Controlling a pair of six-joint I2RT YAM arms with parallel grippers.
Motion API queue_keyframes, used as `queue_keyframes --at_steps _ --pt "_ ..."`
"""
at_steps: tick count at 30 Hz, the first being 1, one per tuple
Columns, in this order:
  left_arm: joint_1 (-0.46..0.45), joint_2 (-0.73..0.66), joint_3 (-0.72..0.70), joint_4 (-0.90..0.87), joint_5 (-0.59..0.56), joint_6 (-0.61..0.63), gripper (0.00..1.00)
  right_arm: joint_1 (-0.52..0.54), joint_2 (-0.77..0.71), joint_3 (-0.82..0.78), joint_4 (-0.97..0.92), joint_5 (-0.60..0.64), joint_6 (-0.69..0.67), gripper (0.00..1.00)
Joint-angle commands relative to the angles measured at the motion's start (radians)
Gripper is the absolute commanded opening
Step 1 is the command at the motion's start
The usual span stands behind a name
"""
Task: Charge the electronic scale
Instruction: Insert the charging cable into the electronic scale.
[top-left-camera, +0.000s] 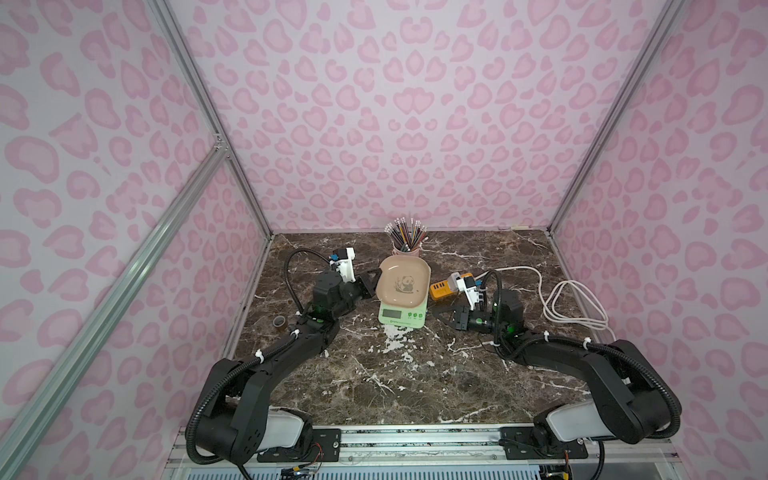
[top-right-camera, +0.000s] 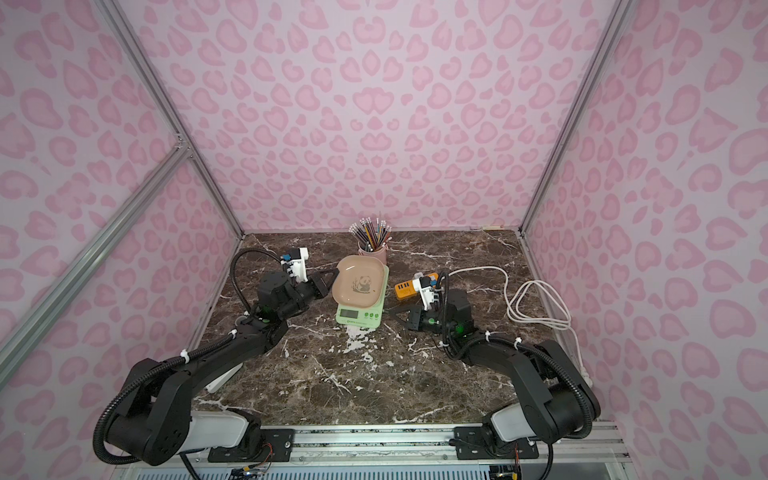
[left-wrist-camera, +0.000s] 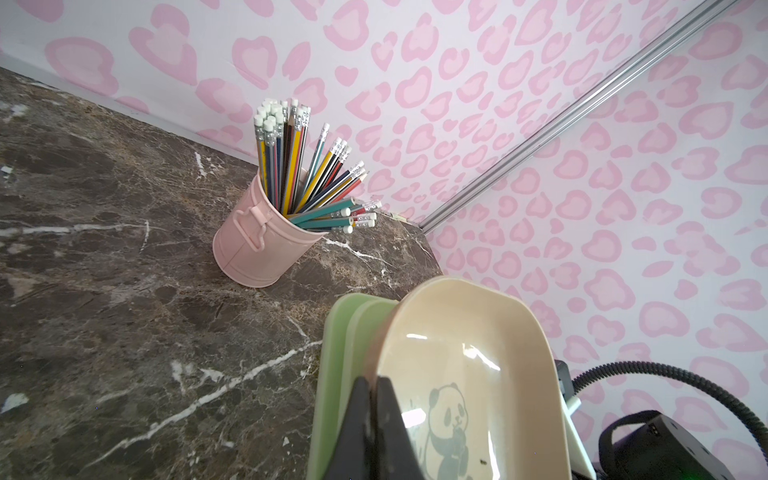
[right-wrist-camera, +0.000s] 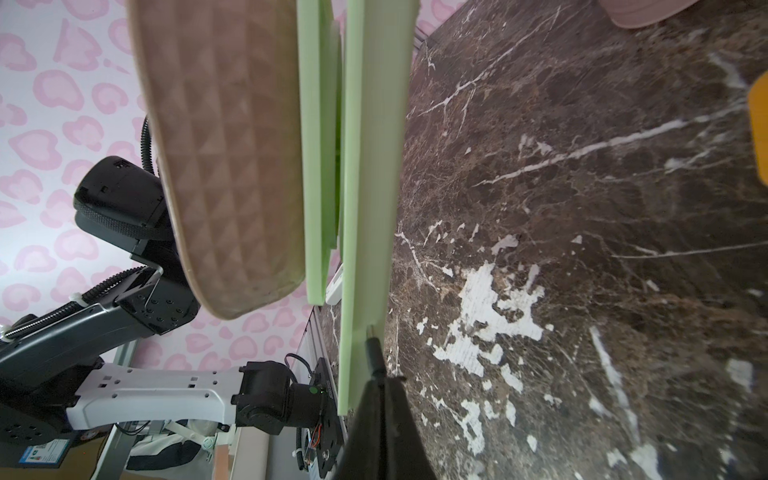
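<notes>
L gripper (top-left-camera: 373, 283) is clamped on the tray rim of the electronic scale (top-left-camera: 402, 316), left side. Scale is held up above mid-table, a bit twd the far edge, w/ a pencil cup (top-left-camera: 406, 246) just behind it. R gripper (right-wrist-camera: 380, 379) is pinched shut on a dark plug (right-wrist-camera: 371, 345), tip at the scale's right side nr its near corner. Orange power strip (top-left-camera: 439, 290) sits just right of the scale, white cord (top-left-camera: 573, 301) looped further right.

Scale (top-left-camera: 401, 291) held above ctr of marble table (top-left-camera: 374, 374), pencil cup (top-left-camera: 406, 248) behind, orange pwr strip (top-left-camera: 441, 289) rt
</notes>
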Motion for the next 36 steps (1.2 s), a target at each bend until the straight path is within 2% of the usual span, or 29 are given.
queue_keyframes --at_steps 1,17,27,29,34,36 --pt "-0.002 -0.011 0.000 0.112 0.017 -0.038 0.05 0.001 -0.002 0.007 -0.026 0.015 -0.021 0.00" --pt "-0.009 0.004 0.013 0.098 0.047 -0.024 0.05 0.000 -0.028 0.044 -0.038 0.053 -0.074 0.00" --pt "-0.014 0.012 0.008 0.107 0.025 -0.038 0.05 0.009 0.004 0.042 -0.001 0.012 -0.065 0.00" --pt "-0.020 0.018 0.005 0.092 0.001 -0.034 0.05 0.010 0.004 0.046 -0.010 0.009 -0.077 0.06" --pt "-0.050 0.044 0.003 0.063 -0.056 -0.026 0.05 -0.003 -0.031 0.070 -0.128 0.029 -0.171 0.31" --pt "-0.062 0.051 0.004 0.059 -0.070 -0.022 0.05 -0.011 -0.048 0.085 -0.183 0.036 -0.211 0.38"
